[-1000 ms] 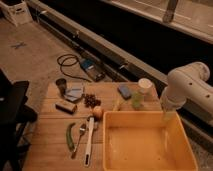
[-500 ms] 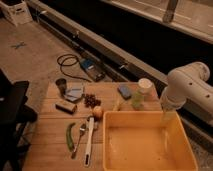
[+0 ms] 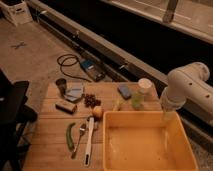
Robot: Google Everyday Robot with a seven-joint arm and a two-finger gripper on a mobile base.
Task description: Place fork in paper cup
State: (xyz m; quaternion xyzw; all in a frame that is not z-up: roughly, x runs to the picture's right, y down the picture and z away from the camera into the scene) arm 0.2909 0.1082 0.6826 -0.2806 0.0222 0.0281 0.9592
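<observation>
Fork (image 3: 80,136): slim, pale and silvery, lying flat on the wooden desk (image 3: 50,125) left of the yellow tub (image 3: 130,116), between a green vegetable (image 3: 70,136) and a longer white-handled utensil (image 3: 89,146); its tines are too small to resolve. Gripper (image 3: 168,117): hangs over the tub's far right corner, faint and hard to outline; jaws apparently apart, empty. Paper cup (image 3: 144,86): white, upright, beyond the tub's far rim, its base hidden by a greenish cup (image 3: 136,102).

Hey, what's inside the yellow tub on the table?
The yellow tub looks bare inside; only its floor shows. The gripper hangs at its far corner below the arm, hiding that bit of rim and anything right there.
</observation>
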